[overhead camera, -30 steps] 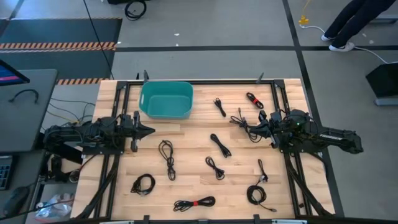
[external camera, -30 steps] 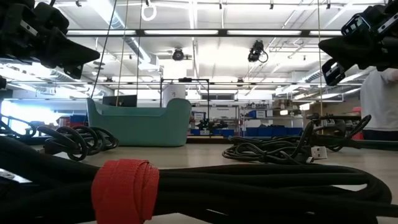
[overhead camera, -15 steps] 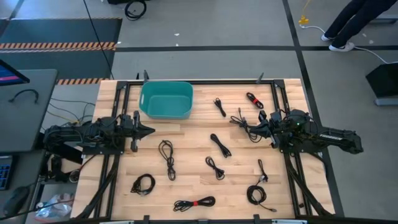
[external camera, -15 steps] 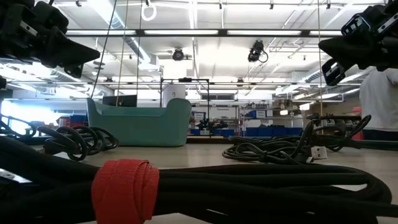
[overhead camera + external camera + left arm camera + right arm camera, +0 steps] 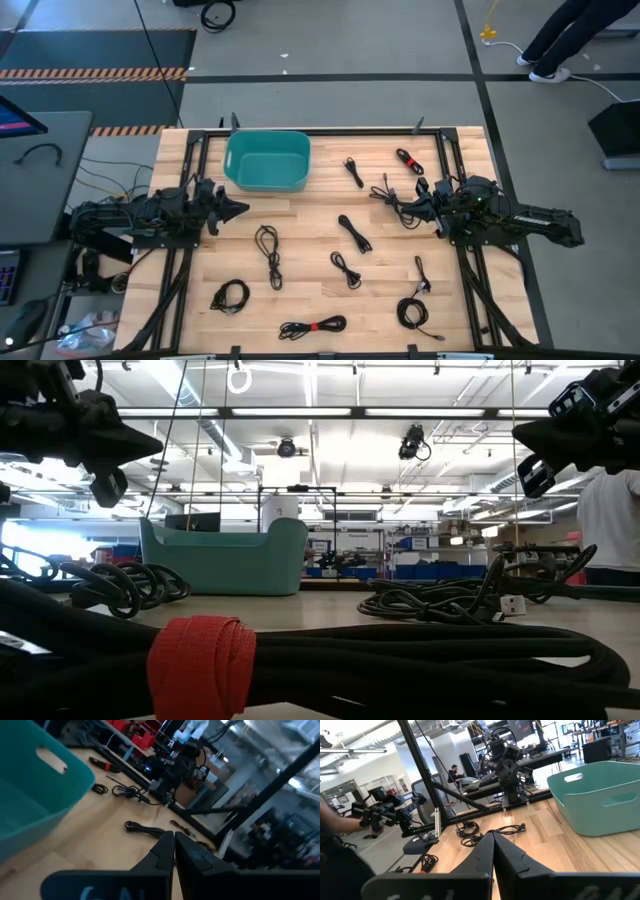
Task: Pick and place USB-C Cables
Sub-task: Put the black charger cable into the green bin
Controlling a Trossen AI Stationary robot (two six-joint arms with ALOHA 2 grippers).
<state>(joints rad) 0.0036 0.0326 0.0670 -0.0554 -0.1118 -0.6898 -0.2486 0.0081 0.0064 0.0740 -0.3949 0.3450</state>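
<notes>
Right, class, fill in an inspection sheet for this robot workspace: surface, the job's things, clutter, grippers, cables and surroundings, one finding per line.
Surface: wooden table, black frame rails along its sides.
Job's things: about ten black USB-C cables scattered loose; one with a red tie at the near edge; teal bin looks empty.
Clutter: nothing seen.
Grippers: left gripper beside the bin, fingers shut, empty; right gripper next to a cable, fingers shut, empty.
Cables: arm wiring bundled behind both arms.
Surroundings: person's legs on the floor beyond the table.

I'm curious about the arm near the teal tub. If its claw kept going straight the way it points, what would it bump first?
Probably nothing soon. The left gripper, shut, points across bare table just below the teal bin; farther along sits the right gripper. Height is unclear.
</notes>
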